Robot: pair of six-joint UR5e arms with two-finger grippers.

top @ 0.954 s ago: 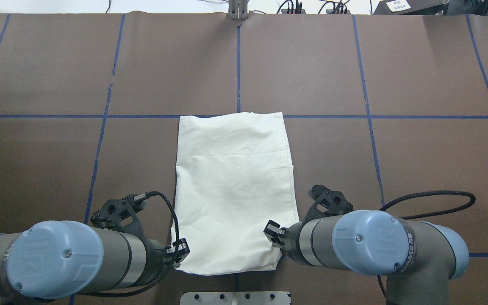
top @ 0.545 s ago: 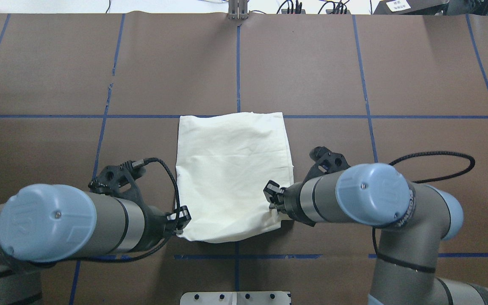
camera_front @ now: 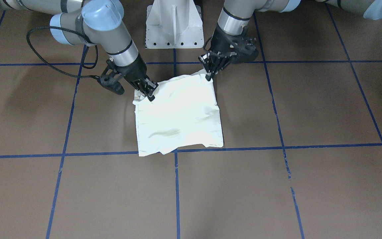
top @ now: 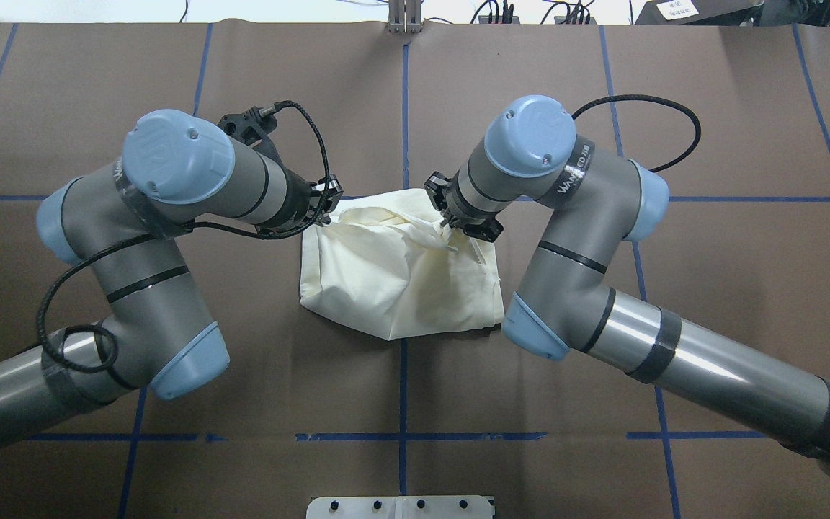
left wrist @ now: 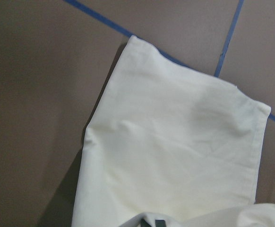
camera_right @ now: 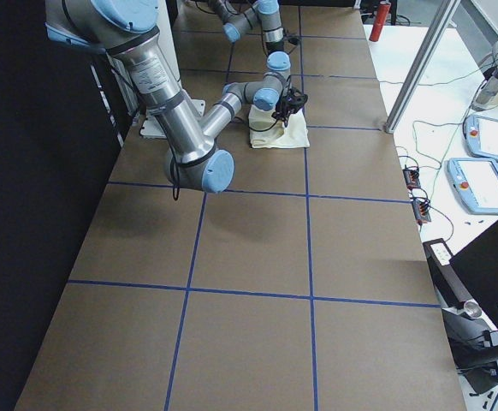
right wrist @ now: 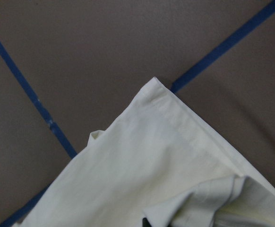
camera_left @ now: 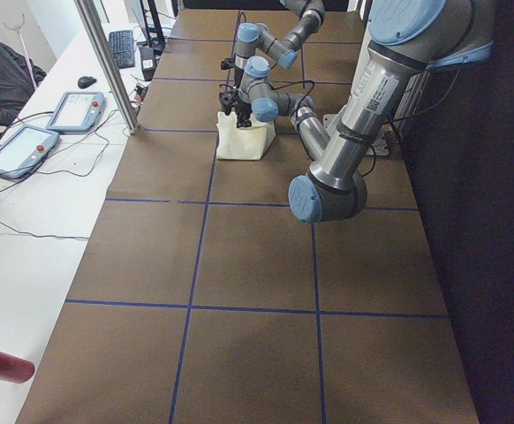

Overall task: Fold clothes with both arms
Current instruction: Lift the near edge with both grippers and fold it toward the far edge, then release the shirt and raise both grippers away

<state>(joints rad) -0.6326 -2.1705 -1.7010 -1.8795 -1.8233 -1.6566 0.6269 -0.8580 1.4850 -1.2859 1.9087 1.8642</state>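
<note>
Mid-fold: the shirt [top: 386, 288] lies at the centre of the table [top: 602, 324], with one half doubled over toward the overhead frame's top (only plain cream shows). The left claw [top: 326, 205] and right claw [top: 446, 220] each pinch a corner. Next, I judge: lower both corners evenly onto the far edge, then release.

Blue tape lines [top: 404, 108] grid the brown table [top: 710, 303]; a white pedestal base [camera_front: 174, 25] stands at its robot-side edge, two pendants [camera_left: 76, 110] (screens up) beyond its opposite edge.
</note>
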